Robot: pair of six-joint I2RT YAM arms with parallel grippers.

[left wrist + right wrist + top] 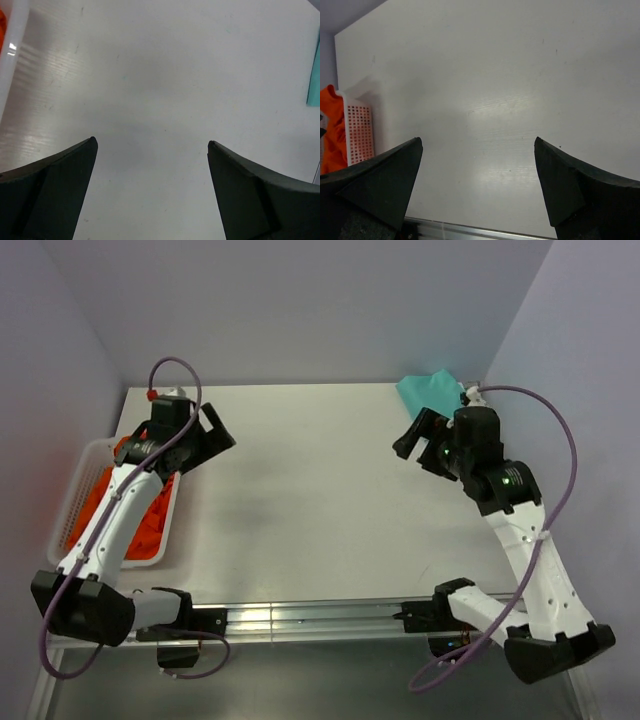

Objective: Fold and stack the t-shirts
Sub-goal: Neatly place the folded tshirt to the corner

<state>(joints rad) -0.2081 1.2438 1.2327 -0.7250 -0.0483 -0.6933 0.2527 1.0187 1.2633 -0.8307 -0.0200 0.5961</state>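
Orange-red shirts: the bright orange-red cloth t-shirts point(150, 515) lie heaped in the white slatted plastic basket point(75, 495) at the left edge of the table, partly under the left arm.
Teal shirt: the teal-green cloth t-shirt point(428, 390) sits in the far right corner as a small flat patch. Its near part is hidden behind the right arm, so I cannot tell whether it is neatly folded.
Left gripper: the left gripper point(151, 144) hangs just right of the basket, jaws wide apart with nothing between them.
Right gripper: the right gripper point(477, 142) hovers on the near side of the teal shirt, jaws likewise wide apart and empty, facing the middle of the table.
Table: the flat white table point(320, 490) spreads between the two arms.
Step in hand: most likely fetching the next orange-red shirt from the basket.
How to do it well: bring the left gripper over the heap and pinch one layer only, near a shoulder or collar, so a single shirt lifts. Carry it to the middle, let the right gripper take the other shoulder, and spread it flat before any fold.
Watch for: two shirts rising together, or the basket dragging along.
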